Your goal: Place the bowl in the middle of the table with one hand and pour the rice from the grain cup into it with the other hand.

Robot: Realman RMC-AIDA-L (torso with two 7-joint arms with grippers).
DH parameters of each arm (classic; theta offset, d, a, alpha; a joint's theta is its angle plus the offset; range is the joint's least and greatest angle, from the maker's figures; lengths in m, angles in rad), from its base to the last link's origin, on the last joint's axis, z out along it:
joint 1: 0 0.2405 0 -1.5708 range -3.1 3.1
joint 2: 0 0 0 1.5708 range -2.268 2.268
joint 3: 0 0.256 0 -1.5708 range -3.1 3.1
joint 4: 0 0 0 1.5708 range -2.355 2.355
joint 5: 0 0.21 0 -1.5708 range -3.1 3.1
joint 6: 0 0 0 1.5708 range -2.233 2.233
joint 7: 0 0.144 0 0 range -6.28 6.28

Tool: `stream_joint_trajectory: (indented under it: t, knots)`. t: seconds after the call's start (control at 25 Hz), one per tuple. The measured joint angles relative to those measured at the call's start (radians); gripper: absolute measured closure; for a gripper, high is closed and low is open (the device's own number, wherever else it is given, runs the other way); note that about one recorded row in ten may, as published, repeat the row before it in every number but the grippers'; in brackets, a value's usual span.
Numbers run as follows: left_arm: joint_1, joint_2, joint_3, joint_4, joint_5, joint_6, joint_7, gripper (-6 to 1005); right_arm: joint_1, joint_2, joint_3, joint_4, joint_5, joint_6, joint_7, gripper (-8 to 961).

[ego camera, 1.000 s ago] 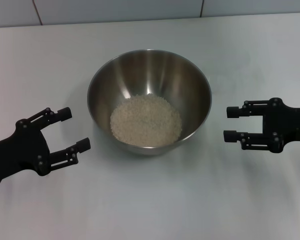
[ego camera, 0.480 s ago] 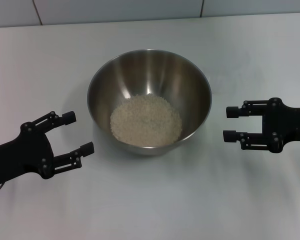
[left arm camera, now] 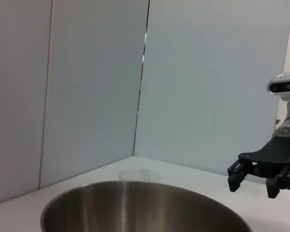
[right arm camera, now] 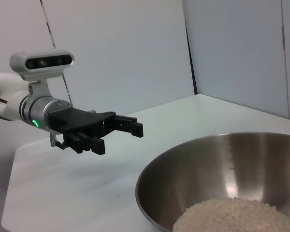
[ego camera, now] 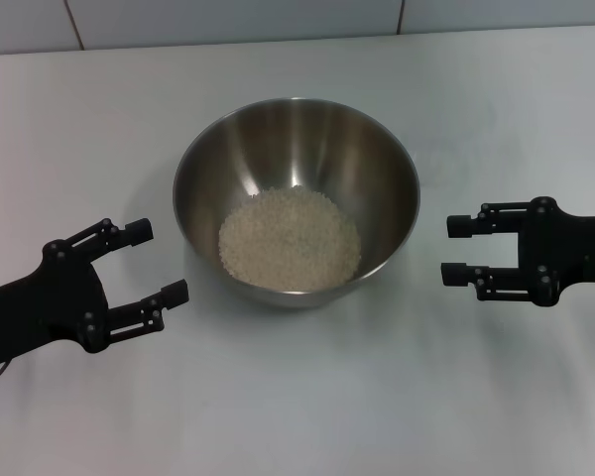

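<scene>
The bowl [ego camera: 296, 198] with rice [ego camera: 290, 239] sits on the table [ego camera: 297, 397] between the left gripper [ego camera: 157, 262] and right gripper [ego camera: 454, 249], the left spread wide, the right part open, both empty, apart from it.

No legible txt, labels or nos. anywhere.

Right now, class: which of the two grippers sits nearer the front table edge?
The left gripper: it sits lower and angled in the head view, while the right gripper points level at the bowl.
</scene>
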Motion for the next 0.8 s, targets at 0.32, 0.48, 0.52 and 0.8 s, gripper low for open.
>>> stream_joint_trajectory:
  t: [0.32, 0.48, 0.52, 0.8]
  knots:
    - [0.000, 0.001, 0.000, 0.000, -0.001, 0.001, 0.000, 139, -0.002, 0.000, 0.001, 0.003, 0.001, 0.003, 0.000, 332]
    - [0.000, 0.001, 0.000, 0.000, -0.001, 0.001, 0.000, 139, -0.003, 0.000, 0.001, 0.004, 0.001, 0.003, 0.000, 332]
    - [0.000, 0.001, 0.000, 0.000, -0.001, 0.000, 0.000, 139, -0.003, 0.000, 0.001, 0.004, 0.001, 0.003, 0.000, 332]
    - [0.000, 0.002, 0.000, 0.000, -0.001, 0.001, -0.001, 139, -0.005, 0.000, 0.005, 0.005, 0.001, 0.003, 0.000, 333]
